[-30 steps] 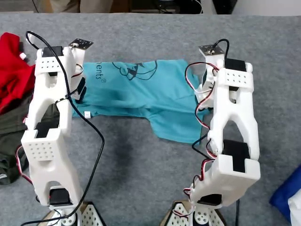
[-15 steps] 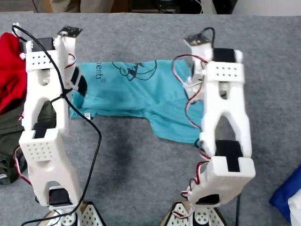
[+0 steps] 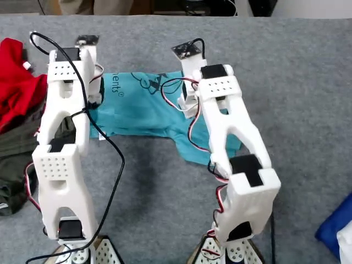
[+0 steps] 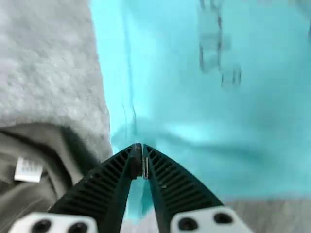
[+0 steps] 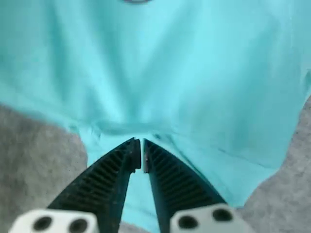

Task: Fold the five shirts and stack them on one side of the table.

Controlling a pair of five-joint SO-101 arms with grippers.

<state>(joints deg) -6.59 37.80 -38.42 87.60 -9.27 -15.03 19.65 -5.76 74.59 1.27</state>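
A teal shirt point(image 3: 140, 110) with a dark print lies partly folded on the grey table point(image 3: 308, 82), between the two arms. My left gripper point(image 4: 141, 162) is shut, empty, above the shirt's left edge point(image 4: 121, 116), right beside an olive garment point(image 4: 43, 150). My right gripper point(image 5: 142, 154) is nearly shut, empty, above the teal shirt point(image 5: 160, 73). In the high view the right arm point(image 3: 220, 110) leans left over the shirt's middle and hides the fabric under it. A sleeve point(image 3: 201, 151) trails toward the front.
A red shirt point(image 3: 16, 93) and a dark olive shirt point(image 3: 11, 165) are heaped at the table's left edge. Blue cloth point(image 3: 335, 220) with a white piece point(image 3: 346, 245) lies at the front right corner. Open grey table lies to the right and in front.
The right arm has swung left over the shirt's middle. The left arm shifted slightly above the left edge.
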